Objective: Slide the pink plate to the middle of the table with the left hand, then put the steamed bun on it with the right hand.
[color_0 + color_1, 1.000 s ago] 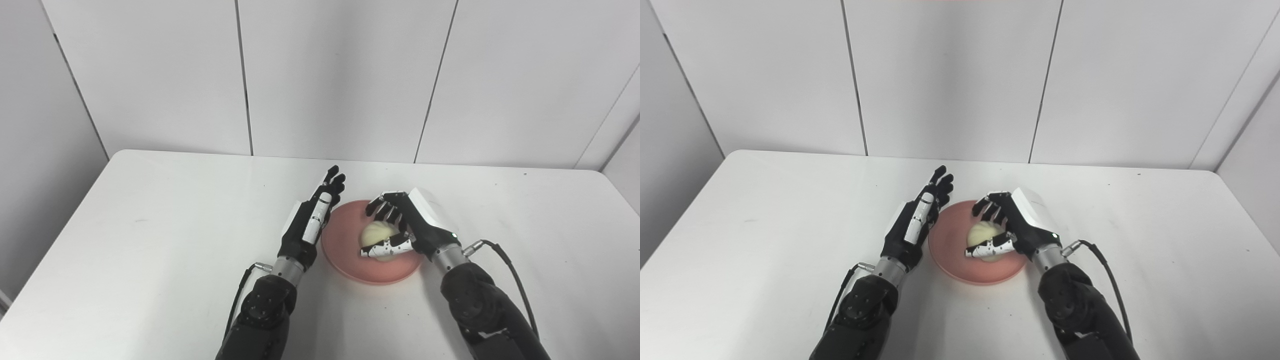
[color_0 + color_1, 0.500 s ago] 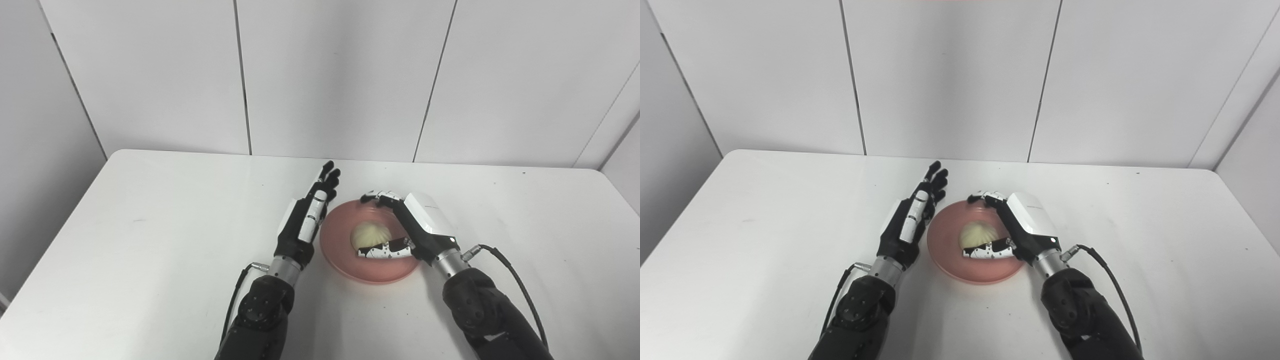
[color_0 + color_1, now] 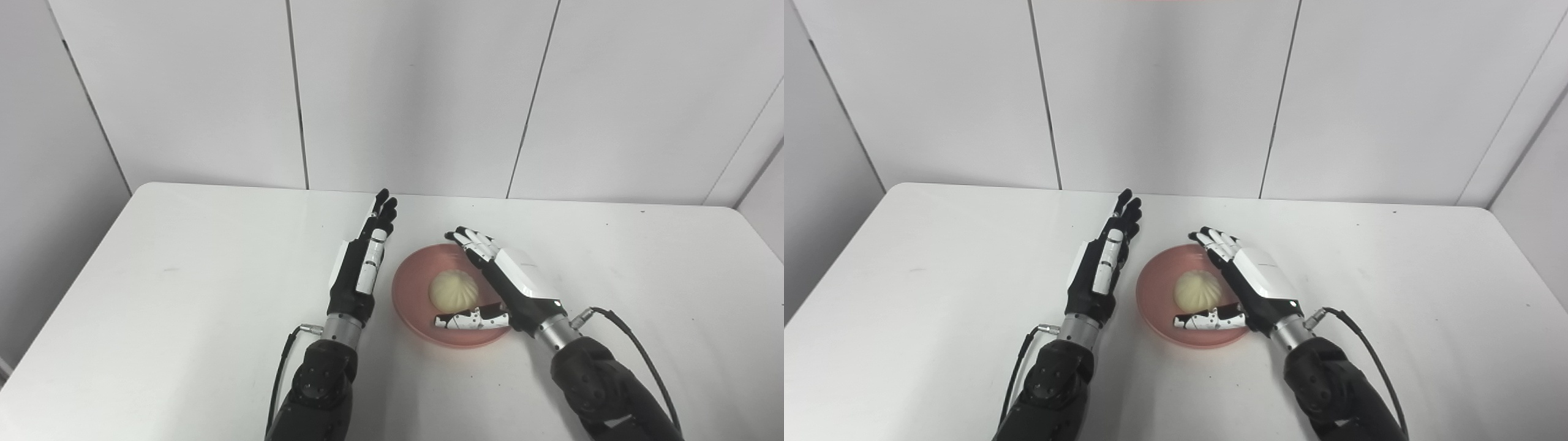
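The bun (image 3: 454,291) sits on the pink plate (image 3: 411,297) near the centre of the frame, on the white desk (image 3: 184,275). The right robot hand (image 3: 511,285) is released, fingers spread along the plate's right side, thumb lying over its near rim, apart from the bun. The left robot hand (image 3: 361,272) stands flat and open just left of the plate, holding nothing. Grey wall panels (image 3: 416,92) fill the upper frame.
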Motion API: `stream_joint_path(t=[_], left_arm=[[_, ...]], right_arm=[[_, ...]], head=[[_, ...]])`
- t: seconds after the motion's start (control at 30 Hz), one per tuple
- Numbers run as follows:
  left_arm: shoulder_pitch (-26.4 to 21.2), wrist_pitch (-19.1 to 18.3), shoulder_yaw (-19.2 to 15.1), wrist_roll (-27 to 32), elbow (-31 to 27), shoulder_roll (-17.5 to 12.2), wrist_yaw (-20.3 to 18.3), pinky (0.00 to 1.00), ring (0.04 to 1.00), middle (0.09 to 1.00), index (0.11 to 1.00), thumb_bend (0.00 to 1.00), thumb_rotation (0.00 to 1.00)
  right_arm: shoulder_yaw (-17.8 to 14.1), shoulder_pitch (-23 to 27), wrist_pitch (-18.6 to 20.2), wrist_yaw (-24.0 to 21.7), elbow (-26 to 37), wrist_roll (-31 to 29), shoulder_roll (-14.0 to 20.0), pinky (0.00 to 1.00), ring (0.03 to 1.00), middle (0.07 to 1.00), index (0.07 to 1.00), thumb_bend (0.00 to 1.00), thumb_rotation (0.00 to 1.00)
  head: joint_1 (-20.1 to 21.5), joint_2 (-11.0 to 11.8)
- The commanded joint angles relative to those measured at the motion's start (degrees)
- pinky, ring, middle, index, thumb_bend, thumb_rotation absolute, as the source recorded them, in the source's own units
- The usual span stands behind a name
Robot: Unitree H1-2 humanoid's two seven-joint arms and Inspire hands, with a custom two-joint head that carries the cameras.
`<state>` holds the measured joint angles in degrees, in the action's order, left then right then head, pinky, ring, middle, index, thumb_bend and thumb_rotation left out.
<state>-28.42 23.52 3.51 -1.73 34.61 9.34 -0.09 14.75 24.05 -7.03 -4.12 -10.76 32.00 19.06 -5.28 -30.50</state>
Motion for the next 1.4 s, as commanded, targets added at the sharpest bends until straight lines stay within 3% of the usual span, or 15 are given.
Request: stream_joint_path(t=[0.0, 0.13, 0.27, 0.37, 0.43, 0.63, 0.8, 1.0, 1.23, 1.37], left_arm=[[2.94, 0.7, 0.13, -0.41, 1.27, -0.14, 0.51, 1.0, 0.99, 0.974, 0.963, 0.48, 1.0], [3.12, 0.03, 0.31, -0.41, 1.54, -0.31, 0.61, 1.0, 1.0, 0.994, 0.987, 0.52, 1.0], [3.67, -1.79, 0.58, -0.37, 0.55, -0.39, 0.38, 1.0, 1.0, 1.0, 0.999, 0.5, 1.0], [4.43, -3.28, 0.9, -0.51, -0.96, -0.44, 0.37, 1.0, 1.0, 1.0, 0.998, 0.47, 1.0], [4.9, -4.01, 1.28, -0.45, -1.76, -0.6, 0.01, 1.0, 1.0, 1.0, 1.0, 0.47, 1.0], [5.95, -5.66, 1.82, -0.41, -3.81, -1.27, -0.39, 1.0, 1.0, 1.0, 1.0, 0.49, 1.0], [6.69, -7.79, 1.42, 0.18, -5.53, -1.46, -0.59, 1.0, 1.0, 1.0, 0.997, 0.48, 1.0], [7.96, -13.4, 0.76, 3.0, -9.26, -1.78, -2.79, 1.0, 1.0, 1.0, 1.0, 0.51, 1.0], [8.87, -16.66, -0.02, 4.19, -12.57, -2.38, -3.54, 1.0, 1.0, 1.0, 1.0, 0.55, 1.0], [8.92, -18.84, -0.55, 4.44, -14.07, -2.2, -2.89, 1.0, 1.0, 1.0, 1.0, 0.54, 1.0]], right_arm=[[-3.21, -0.14, -4.09, 3.31, 0.63, -3.53, 0.09, 0.98, 1.0, 1.0, 0.989, 0.66, 0.62], [-7.91, -2.51, -7.01, 7.26, -0.8, -8.07, -1.7, 0.95, 1.0, 1.0, 1.0, 0.67, 0.73], [-11.78, -3.15, -12.08, 11.18, -3.8, -12.28, -3.65, 0.96, 1.0, 1.0, 1.0, 0.65, 0.77], [-13.77, -3.3, -13.06, 11.88, -4.24, -14.52, -4.33, 0.99, 1.0, 1.0, 1.0, 0.63, 0.9], [-15.14, -3.4, -13.23, 11.52, -4.32, -17.28, -4.97, 1.0, 1.0, 1.0, 1.0, 0.61, 0.9], [-17.34, -4.42, -10.11, 6.5, -2.98, -28.75, -7.11, 1.0, 1.0, 1.0, 1.0, 0.64, 0.93], [-18.6, -5.33, -6.37, 2.7, -2.06, -37.43, -8.9, 1.0, 1.0, 1.0, 1.0, 0.72, 0.88], [-18.4, -6.44, -2.82, 0.78, -0.41, -40.41, -10.26, 1.0, 1.0, 1.0, 1.0, 0.75, 0.85], [-17.66, -7.48, -0.77, 0.21, 1.44, -40.1, -11.64, 1.0, 1.0, 1.0, 1.0, 0.71, 0.85], [-17.53, -7.76, 1.0, 0.13, 2.57, -39.94, -11.83, 1.0, 1.0, 1.0, 1.0, 0.7, 0.85]], head=[[0.13, -0.12], [0.69, -0.34], [1.21, -0.41], [1.39, -0.5], [1.52, -0.63], [2.19, -1.27], [2.32, -1.64], [2.4, -2.37], [2.96, -3.68], [0.55, -4.37]])
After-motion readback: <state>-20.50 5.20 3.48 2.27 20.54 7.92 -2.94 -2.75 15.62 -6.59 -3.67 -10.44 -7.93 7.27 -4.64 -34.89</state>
